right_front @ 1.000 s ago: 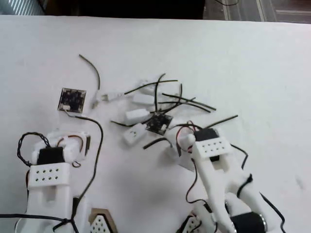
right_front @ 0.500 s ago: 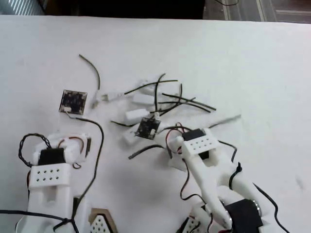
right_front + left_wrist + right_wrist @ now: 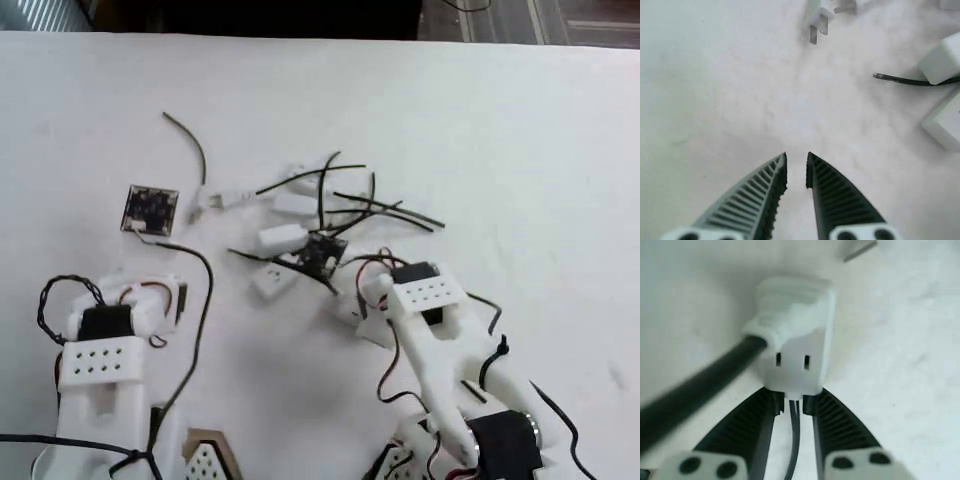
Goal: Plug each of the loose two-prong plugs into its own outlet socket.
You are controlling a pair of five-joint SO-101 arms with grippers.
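- Over the last half second the right arm [image 3: 425, 292] swung back to the right. The small dark board [image 3: 322, 252] shifted with it, but the tangle of black wires [image 3: 365, 205] beside it did not. The left arm [image 3: 100, 360] stayed put.
- The right hand [image 3: 792, 402] was closed on the near edge of a white outlet socket [image 3: 800, 347], with a thin dark cord running between its fingers. From the high view the wrist hid this grip.
- A ribbed white plug body [image 3: 782, 315] with a thick black cable [image 3: 705, 375] sat on the socket's top (whether its prongs were seated could not be made out). The two slots on the facing side were free.
- The left hand [image 3: 796, 162] hung over the bare table [image 3: 500, 130], all but closed with a slim gap and nothing held.
- A loose two-prong plug [image 3: 816, 15] lay ahead of it, its body cut off by the frame edge.
- Two more white sockets [image 3: 944, 59] [image 3: 946, 125] were partly cut off as well.
- A second dark board [image 3: 150, 207] lay well apart from the pile.
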